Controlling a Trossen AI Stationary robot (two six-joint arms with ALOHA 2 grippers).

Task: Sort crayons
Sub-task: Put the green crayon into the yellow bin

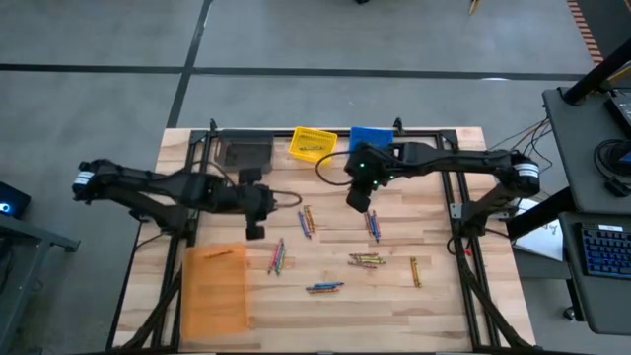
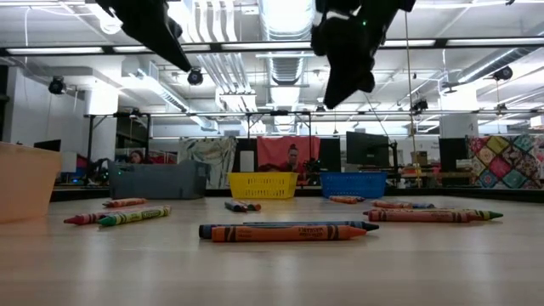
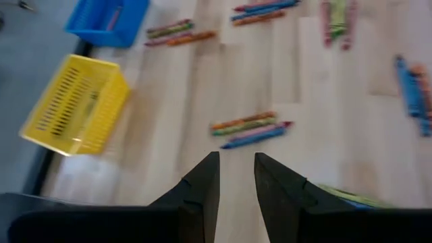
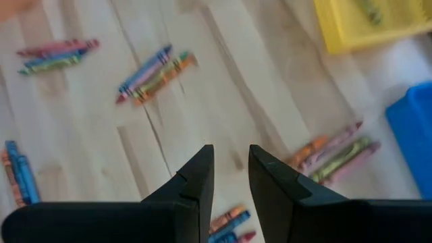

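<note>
Crayons lie flat on the wooden table in small loose groups (image 1: pixel 308 221), (image 1: pixel 277 256), (image 1: pixel 372 225), (image 1: pixel 367 260), (image 1: pixel 324 288), with a single one (image 1: pixel 415 271) to the right. My left gripper (image 1: pixel 254 229) hangs open above the table, left of the middle, with a crayon group (image 3: pixel 250 130) ahead of its empty fingers (image 3: pixel 237 165). My right gripper (image 1: pixel 357 202) hangs open above the table's far middle. Nothing is between its fingers (image 4: pixel 231 158), and crayon groups (image 4: pixel 156 73), (image 4: pixel 334 154) lie beyond them.
Along the far edge stand a grey bin (image 1: pixel 244 153), a yellow bin (image 1: pixel 313 143) and a blue bin (image 1: pixel 371 138). An orange bin (image 1: pixel 215 286) stands at the near left. Black frame rails run along the table's left and right sides.
</note>
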